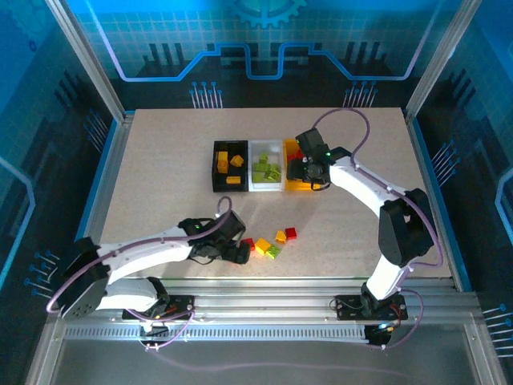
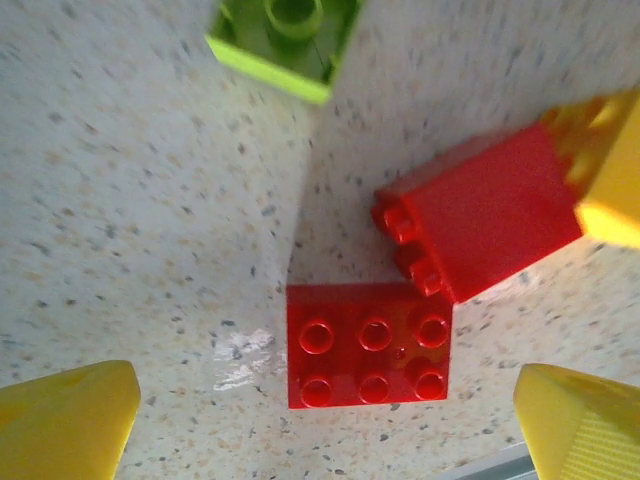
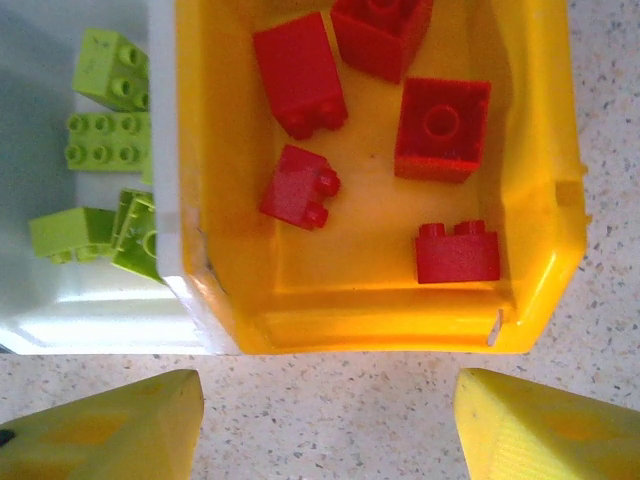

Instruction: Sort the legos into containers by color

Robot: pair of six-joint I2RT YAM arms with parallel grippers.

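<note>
Backdrop: blue panels (image 1: pixel 264 32) printed with circuit lines, closing off the far side and both flanks.
Worktop: pale speckled worktop (image 1: pixel 160 176), with three bins in a row at mid-depth, packed side by side, and bricks scattered nearer the arm bases.
Left fingers: left fingers (image 2: pixel 70 425) spread wide with nothing between them, down low at the left end of the scatter. Flat red brick (image 2: pixel 368 345) lying studs-up just ahead of the gap.
Black bin: black bin (image 1: pixel 216 172) leftmost in the row, with yellow-orange bricks (image 1: pixel 232 160) inside.
Loose legos: loose legos (image 1: pixel 263 245) on bare worktop, a handful in all three colours. Up close, a tipped red brick (image 2: pixel 480 225) on its side, touching the flat one's far corner and butting a yellow-orange brick (image 2: pixel 610 170) on its right; a lime green brick (image 2: pixel 285 40) farther off, apart.
White bin: white bin (image 3: pixel 100 320) in the middle, with lime green bricks (image 3: pixel 105 150) inside.
Yellow-orange bin: yellow-orange bin (image 3: pixel 560 200) rightmost, with five red bricks (image 3: pixel 440 125) on its floor.
Right fingers: right fingers (image 3: pixel 550 425) apart and empty, hovering at that bin's near wall, tips over bare worktop.
</note>
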